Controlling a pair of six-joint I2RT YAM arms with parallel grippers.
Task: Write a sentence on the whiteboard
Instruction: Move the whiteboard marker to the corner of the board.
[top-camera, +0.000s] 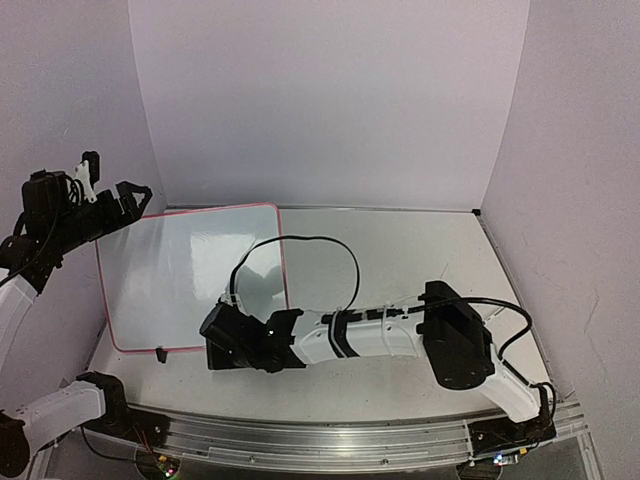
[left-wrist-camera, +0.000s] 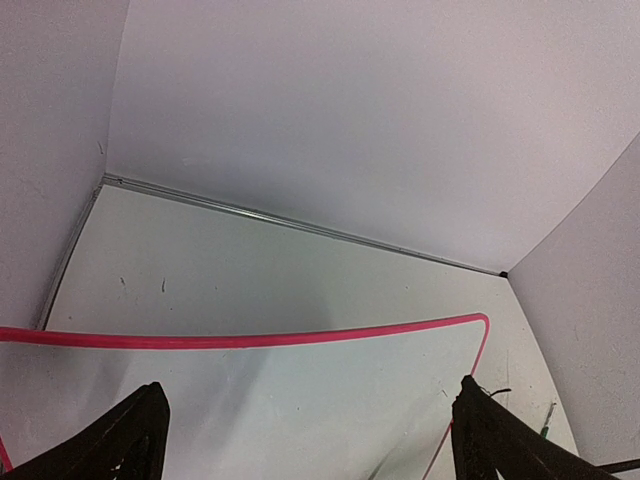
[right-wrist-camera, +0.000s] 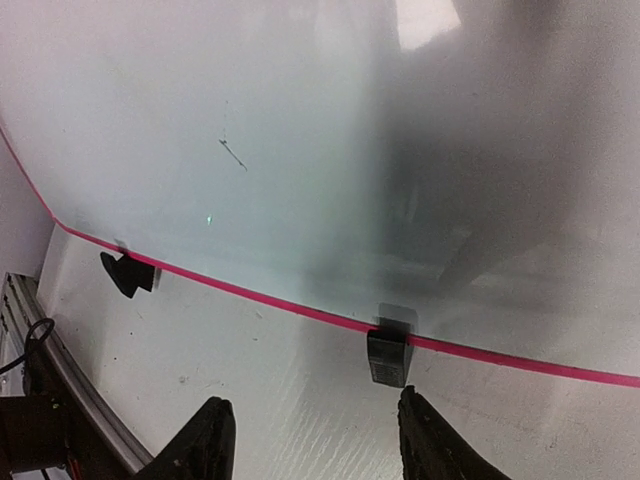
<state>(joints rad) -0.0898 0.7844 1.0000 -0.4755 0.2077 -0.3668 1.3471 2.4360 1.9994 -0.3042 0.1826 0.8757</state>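
Soft, even light with a faint purple cast, moderately bright. The glossy whiteboard (right-wrist-camera: 250, 120) shows a glare patch at the top of the right wrist view and a broad dark shadow on its right half. Wide-angle bowing bends the wrist views. Slightly soft focus.

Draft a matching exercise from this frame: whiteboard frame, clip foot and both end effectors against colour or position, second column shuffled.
Things:
1. whiteboard frame
2. clip foot
3. left end effector
4. right end effector

Colour or position:
A. low, at that frame's near edge, open
B. pink-red
C. raised, by that frame's far left corner, open
D. black

Pairs: 1-B, 2-D, 3-C, 4-A
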